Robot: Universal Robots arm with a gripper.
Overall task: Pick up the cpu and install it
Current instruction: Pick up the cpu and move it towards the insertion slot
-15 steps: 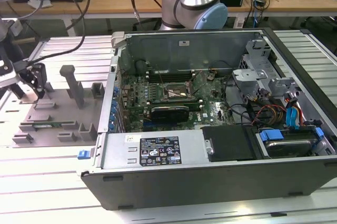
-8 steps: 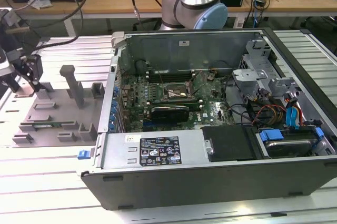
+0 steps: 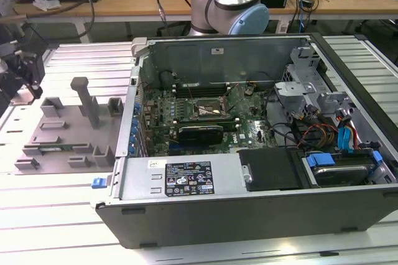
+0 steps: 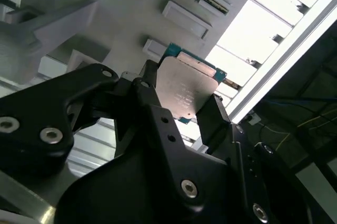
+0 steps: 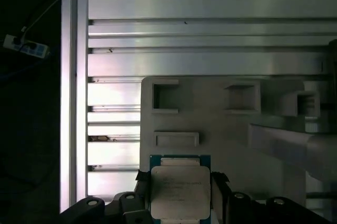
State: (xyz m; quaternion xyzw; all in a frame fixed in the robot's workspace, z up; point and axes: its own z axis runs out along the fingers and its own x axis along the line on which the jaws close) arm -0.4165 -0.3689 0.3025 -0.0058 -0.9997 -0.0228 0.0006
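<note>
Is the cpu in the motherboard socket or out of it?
Out. In both wrist views the cpu is gripped on two sides by the hand, over the grey parts tray.

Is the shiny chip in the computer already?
No, the gripper holds the cpu over the grey fixture plate.

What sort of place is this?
Likely a robotics lab bench: an open grey metal desktop computer case on a slatted aluminium table, a cable-strewn wooden workbench behind, the gripper holding a silvery square cpu.
</note>
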